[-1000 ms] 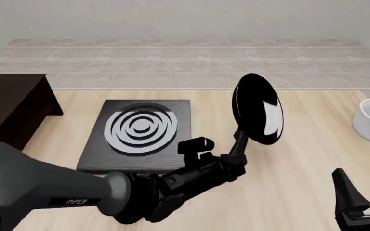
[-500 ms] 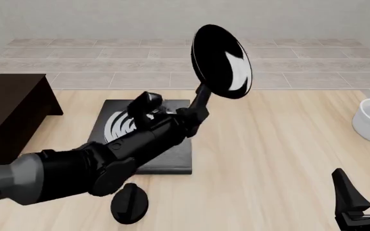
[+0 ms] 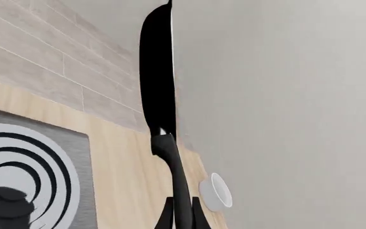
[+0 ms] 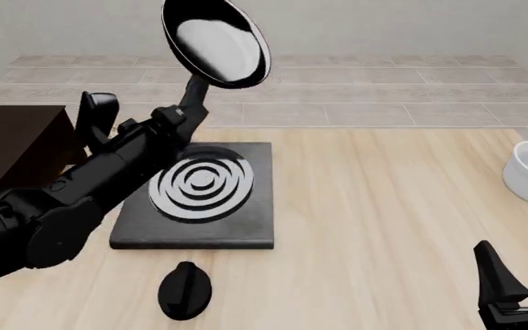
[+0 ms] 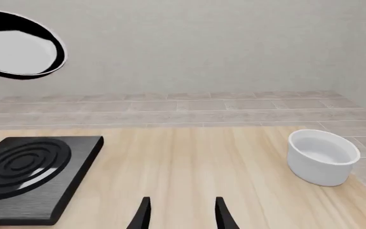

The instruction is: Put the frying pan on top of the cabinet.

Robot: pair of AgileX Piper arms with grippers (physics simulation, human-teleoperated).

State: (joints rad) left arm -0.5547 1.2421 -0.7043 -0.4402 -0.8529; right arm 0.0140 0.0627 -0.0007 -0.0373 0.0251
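Cabinet sits at the bench's far left. Left fingers pinch the pan handle, pan tilted in the air right of the cabinet, above the slab. Right fingers spread, empty, well right of cabinet.

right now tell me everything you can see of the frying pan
The round glossy black frying pan has a pale reflective inside and a long thin black handle. It is up in the air, tilted steeply with its inside facing the front camera, above the far edge of the flat black slab with white concentric rings. The left gripper is shut on its handle; nothing else touches it.
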